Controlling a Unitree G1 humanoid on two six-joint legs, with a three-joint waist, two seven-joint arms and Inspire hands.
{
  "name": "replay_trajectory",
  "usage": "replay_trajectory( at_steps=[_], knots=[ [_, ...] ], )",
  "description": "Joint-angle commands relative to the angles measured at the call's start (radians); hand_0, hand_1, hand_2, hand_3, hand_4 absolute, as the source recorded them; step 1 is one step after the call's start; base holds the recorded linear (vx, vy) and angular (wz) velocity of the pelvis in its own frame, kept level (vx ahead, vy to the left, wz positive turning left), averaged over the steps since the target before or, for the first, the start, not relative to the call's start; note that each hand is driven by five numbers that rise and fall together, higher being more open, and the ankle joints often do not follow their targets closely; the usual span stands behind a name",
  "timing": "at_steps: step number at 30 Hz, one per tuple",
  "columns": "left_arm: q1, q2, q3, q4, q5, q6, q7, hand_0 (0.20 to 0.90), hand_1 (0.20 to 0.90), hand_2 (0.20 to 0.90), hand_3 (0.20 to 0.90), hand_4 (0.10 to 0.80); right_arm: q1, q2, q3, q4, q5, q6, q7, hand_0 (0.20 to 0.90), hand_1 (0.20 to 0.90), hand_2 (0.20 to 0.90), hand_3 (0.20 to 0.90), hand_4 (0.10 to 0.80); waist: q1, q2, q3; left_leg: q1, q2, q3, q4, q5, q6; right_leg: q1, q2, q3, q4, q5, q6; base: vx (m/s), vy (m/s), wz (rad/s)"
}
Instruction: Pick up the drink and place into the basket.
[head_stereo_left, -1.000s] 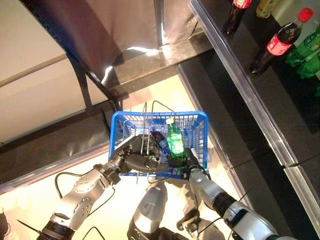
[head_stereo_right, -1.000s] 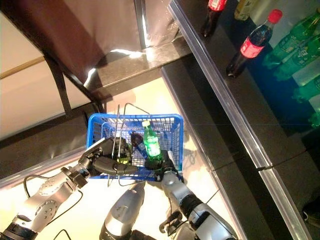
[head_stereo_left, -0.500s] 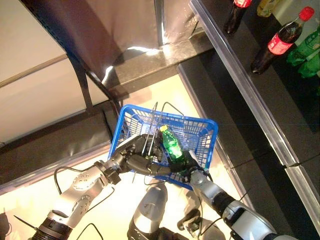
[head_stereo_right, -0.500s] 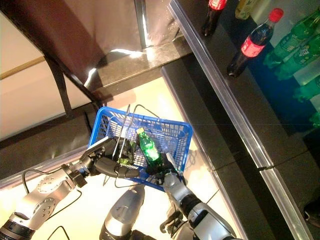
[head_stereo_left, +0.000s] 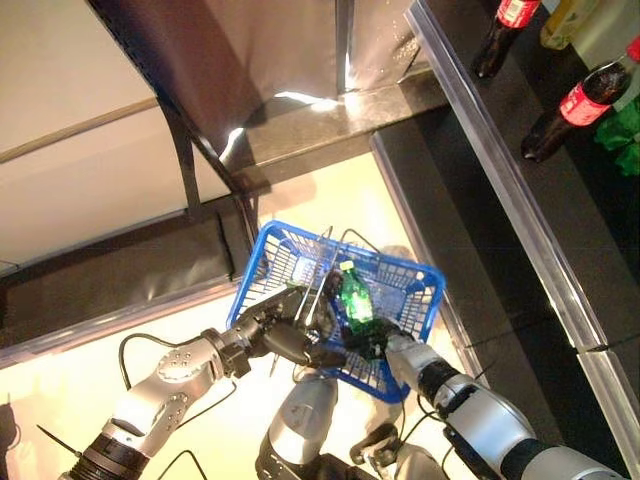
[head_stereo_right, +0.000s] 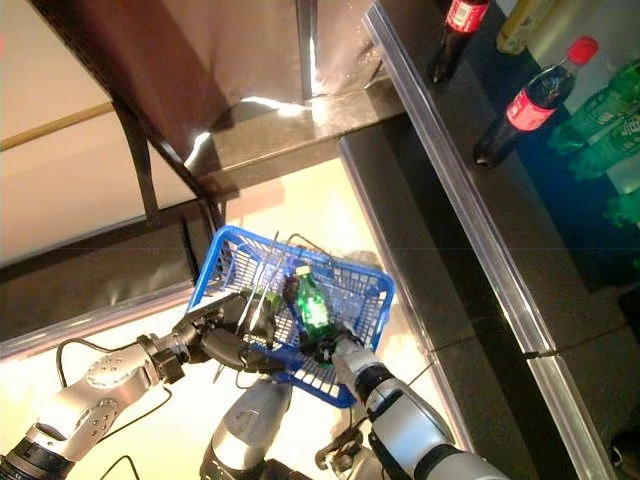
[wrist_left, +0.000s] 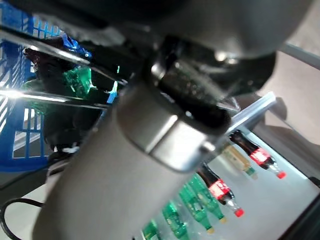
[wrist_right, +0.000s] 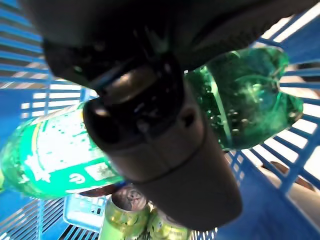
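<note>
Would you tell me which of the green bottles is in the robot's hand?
The green bottle over the blue basket, gripped by the right hand. The other green bottles stand untouched on the dark shelf.

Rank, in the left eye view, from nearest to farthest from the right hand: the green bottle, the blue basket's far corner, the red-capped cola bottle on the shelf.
1. Green bottle: gripped by the right hand, over the basket.
2. Blue basket's far corner: beyond the bottle, to the left.
3. Red-capped cola bottle: far right, up on the dark shelf.

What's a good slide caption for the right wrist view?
Right hand curled round a green plastic drink bottle inside the blue plastic mesh basket, above two yellow-green drink cans.
</note>
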Motion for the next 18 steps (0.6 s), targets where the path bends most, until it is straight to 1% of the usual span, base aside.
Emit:
replay_trajectory(
  at_steps=[1, 6, 14, 15, 16, 17, 18],
  knots=[
    [-0.288, -0.139, 0.121, -0.428, -0.174, -0.276, -0.107, 0.3, 0.3, 0.3, 0.2, 0.1, 0.06, -0.063, -0.025, 0.109, 0.111, 0.032, 0.004, 0.3, 0.3, 0.3, 0.2, 0.1, -0.008, 0.049, -0.138, 0.026, -0.016, -0.019, 0.081, -0.099, 0.052, -0.042, 0.026, -0.012, -0.119, 0.229, -0.061, 0.026, 0.015, 0.06],
    [-0.281, -0.135, 0.144, -0.422, -0.187, -0.265, -0.117, 0.3, 0.3, 0.3, 0.2, 0.1, 0.07, -0.094, -0.065, 0.136, 0.128, 0.024, 0.035, 0.3, 0.3, 0.3, 0.2, 0.1, -0.012, 0.054, -0.129, 0.027, -0.018, -0.017, 0.09, -0.105, 0.055, -0.043, 0.02, -0.009, -0.108, 0.224, -0.061, 0.023, 0.021, 0.0],
    [-0.255, -0.148, 0.168, -0.412, -0.187, -0.286, -0.125, 0.3, 0.3, 0.3, 0.2, 0.1, 0.048, -0.127, -0.099, 0.134, 0.123, 0.025, 0.036, 0.3, 0.3, 0.3, 0.2, 0.1, -0.022, 0.069, -0.117, 0.022, -0.022, -0.001, 0.095, -0.108, 0.059, -0.061, 0.006, -0.001, -0.094, 0.223, -0.061, -0.004, 0.049, -0.01],
    [-0.252, -0.153, 0.171, -0.411, -0.187, -0.286, -0.126, 0.3, 0.3, 0.3, 0.2, 0.1, 0.048, -0.131, -0.102, 0.132, 0.116, 0.031, 0.039, 0.345, 0.345, 0.345, 0.252, 0.152, -0.025, 0.07, -0.116, 0.022, -0.022, 0.003, 0.096, -0.108, 0.059, -0.061, 0.004, 0.0, -0.093, 0.222, -0.061, 0.002, 0.052, -0.02],
    [-0.249, -0.155, 0.172, -0.411, -0.187, -0.287, -0.125, 0.3, 0.3, 0.3, 0.2, 0.1, 0.048, -0.133, -0.103, 0.13, 0.098, 0.036, 0.045, 0.505, 0.505, 0.505, 0.439, 0.339, -0.026, 0.071, -0.116, 0.022, -0.022, 0.005, 0.096, -0.109, 0.059, -0.062, 0.002, 0.001, -0.092, 0.222, -0.06, -0.001, 0.05, -0.01],
    [-0.249, -0.157, 0.172, -0.412, -0.185, -0.287, -0.123, 0.3, 0.3, 0.3, 0.2, 0.1, 0.05, -0.135, -0.101, 0.129, 0.089, 0.035, 0.045, 0.587, 0.587, 0.587, 0.535, 0.435, -0.027, 0.072, -0.116, 0.022, -0.021, 0.006, 0.097, -0.109, 0.059, -0.064, 0.001, 0.002, -0.091, 0.222, -0.06, -0.012, 0.048, -0.01],
    [-0.245, -0.162, 0.17, -0.415, -0.18, -0.291, -0.116, 0.3, 0.3, 0.3, 0.2, 0.1, 0.055, -0.139, -0.093, 0.128, 0.086, 0.028, 0.045, 0.86, 0.86, 0.86, 0.853, 0.753, -0.029, 0.074, -0.114, 0.02, -0.021, 0.009, 0.097, -0.107, 0.06, -0.068, -0.001, 0.002, -0.087, 0.223, -0.059, -0.019, 0.044, -0.02]
  ],
)
